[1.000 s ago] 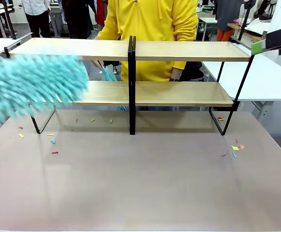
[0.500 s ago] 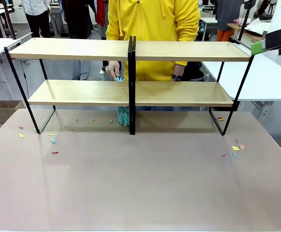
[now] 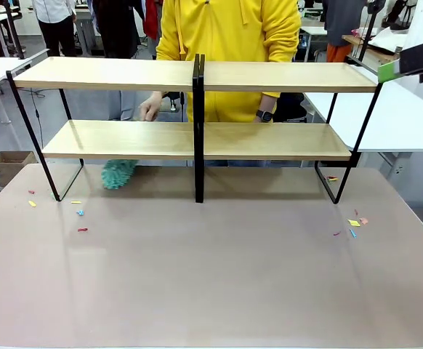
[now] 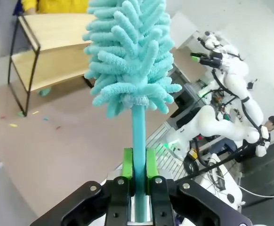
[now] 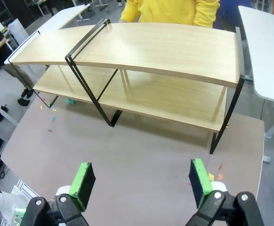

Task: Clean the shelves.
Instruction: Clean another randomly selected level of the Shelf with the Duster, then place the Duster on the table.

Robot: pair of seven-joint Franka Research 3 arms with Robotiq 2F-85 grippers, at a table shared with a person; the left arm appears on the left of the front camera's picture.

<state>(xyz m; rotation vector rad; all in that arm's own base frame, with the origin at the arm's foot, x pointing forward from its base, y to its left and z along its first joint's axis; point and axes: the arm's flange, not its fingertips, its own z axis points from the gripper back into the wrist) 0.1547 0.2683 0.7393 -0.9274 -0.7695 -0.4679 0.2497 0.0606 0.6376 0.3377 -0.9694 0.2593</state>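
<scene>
Meanwhile:
Left gripper (image 4: 138, 175): clamped on duster (image 4: 130, 56), off the shelves (image 3: 197, 109).
Right gripper (image 5: 141, 181): wide, empty.
Progress: scraps (image 3: 81, 213) remain before shelves.

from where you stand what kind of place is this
Probably a robotics lab or test hall. White robot arms stand at other stations, rows of white tables fill the room, and a wood-and-black-metal shelf rack sits on a table strewn with coloured paper scraps, like a staged cleaning trial.
</scene>
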